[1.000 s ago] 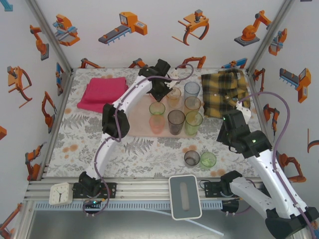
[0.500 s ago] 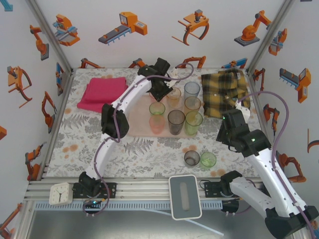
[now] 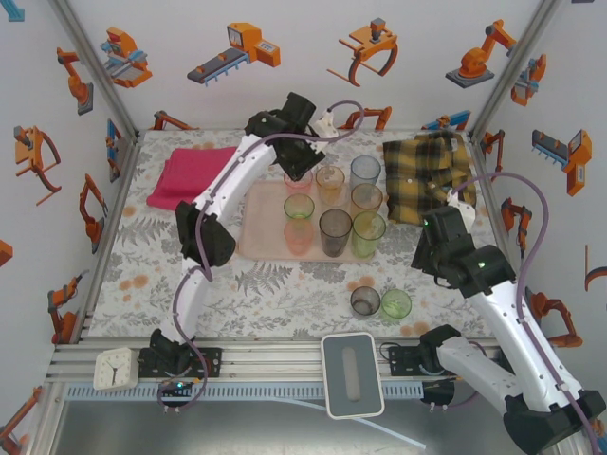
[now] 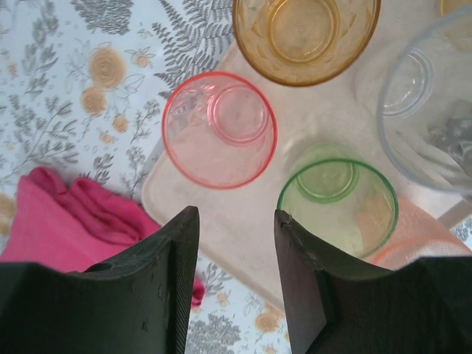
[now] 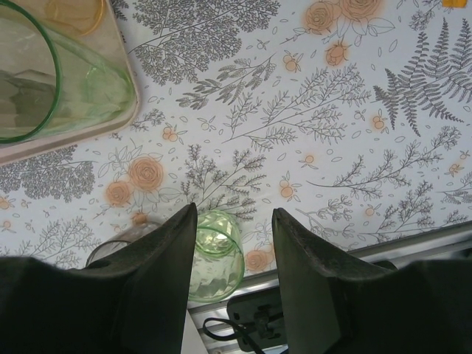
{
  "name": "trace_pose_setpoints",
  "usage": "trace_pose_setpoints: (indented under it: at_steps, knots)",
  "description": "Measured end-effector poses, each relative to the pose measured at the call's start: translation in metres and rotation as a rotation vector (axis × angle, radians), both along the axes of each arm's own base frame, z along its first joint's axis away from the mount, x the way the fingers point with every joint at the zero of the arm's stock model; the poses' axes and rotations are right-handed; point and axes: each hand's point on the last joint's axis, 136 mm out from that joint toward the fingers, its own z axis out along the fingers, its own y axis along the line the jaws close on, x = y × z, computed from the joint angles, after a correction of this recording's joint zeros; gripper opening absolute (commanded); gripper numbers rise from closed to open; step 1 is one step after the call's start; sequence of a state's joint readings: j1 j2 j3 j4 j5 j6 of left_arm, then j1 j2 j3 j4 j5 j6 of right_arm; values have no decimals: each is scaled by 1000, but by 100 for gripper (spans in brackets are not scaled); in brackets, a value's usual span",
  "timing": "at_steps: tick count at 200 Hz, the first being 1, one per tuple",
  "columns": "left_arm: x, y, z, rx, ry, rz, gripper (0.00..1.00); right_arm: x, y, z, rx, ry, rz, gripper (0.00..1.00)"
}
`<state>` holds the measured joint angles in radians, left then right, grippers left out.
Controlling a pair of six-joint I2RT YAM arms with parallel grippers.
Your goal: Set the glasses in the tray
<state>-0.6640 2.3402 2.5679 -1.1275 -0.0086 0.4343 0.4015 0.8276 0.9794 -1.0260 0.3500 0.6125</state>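
From above, nine translucent glasses [image 3: 335, 230] stand on the pale pink tray [image 3: 264, 237], and two on the table [image 3: 285, 284].

Left wrist: my left gripper [image 4: 236, 217] is spread, empty, near a pink tumbler [image 4: 220, 129].

Right wrist: my right gripper [image 5: 234, 214] is spread, empty, above a green tumbler [image 5: 215, 254].

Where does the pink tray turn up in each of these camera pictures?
Top external: the tray lies mid-table, towards the back.
Left wrist: tray spans the centre and right.
Right wrist: tray corner at the upper left.
Shared landmark: the floral tablecloth.
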Motion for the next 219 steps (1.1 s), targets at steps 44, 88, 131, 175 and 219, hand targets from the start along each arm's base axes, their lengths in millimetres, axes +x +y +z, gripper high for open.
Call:
trace_pose_setpoints:
  at_steps: [44,88,131,175,219]
  knots:
    - [-34,21,66,-48,-32,34,60,5,7,15,35,-21,25,46]
    - [-134,27,144,-196,-3,-59,66,8,20,25,87,5,65,47]
    - [-213,7,141,-240,145,-211,69,-4,21,22,116,30,68,47]
    - [-253,-41,89,-134,264,-345,69,-18,16,17,142,46,34,48]
    - [-280,-71,48,-99,346,-400,70,-35,6,7,144,79,-14,47]
